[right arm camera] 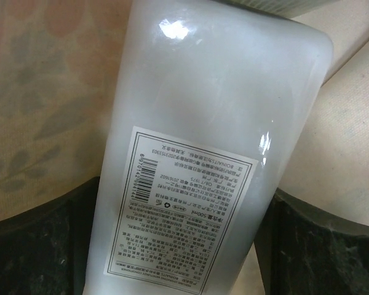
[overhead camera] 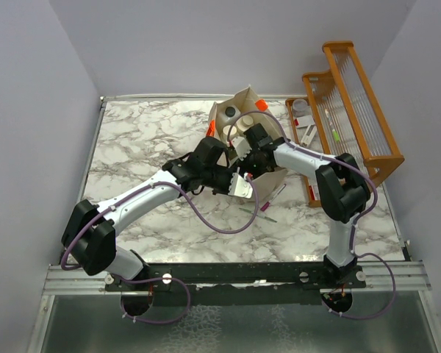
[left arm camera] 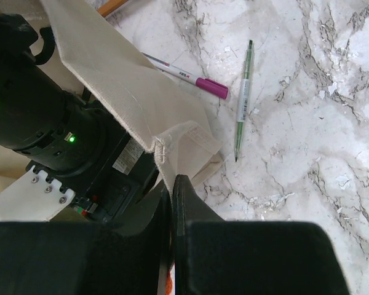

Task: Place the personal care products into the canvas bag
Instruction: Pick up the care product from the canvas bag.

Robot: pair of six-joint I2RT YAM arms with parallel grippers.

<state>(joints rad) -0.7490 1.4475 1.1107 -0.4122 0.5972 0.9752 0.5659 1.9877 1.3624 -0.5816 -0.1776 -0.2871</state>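
The beige canvas bag (overhead camera: pixel 244 95) stands at the table's middle back, an orange tab at its rim. Inside it show a white bottle with a grey cap (overhead camera: pixel 228 112) and two cream caps (overhead camera: pixel 232 131). My left gripper (overhead camera: pixel 232 179) is shut on the bag's near edge; in the left wrist view its jaws (left arm camera: pixel 172 209) pinch the canvas (left arm camera: pixel 135 92). My right gripper (overhead camera: pixel 251 149) reaches into the bag. In the right wrist view it (right arm camera: pixel 178 252) is shut on a white bottle with a printed label (right arm camera: pixel 215 123), with the bag's floral cloth (right arm camera: pixel 37 92) behind.
A pink-capped pen (left arm camera: pixel 187 77) and a green pen (left arm camera: pixel 243 98) lie on the marble just in front of the bag. An orange wooden slatted rack (overhead camera: pixel 356 99) and a tray with small items (overhead camera: pixel 306 129) stand at the back right.
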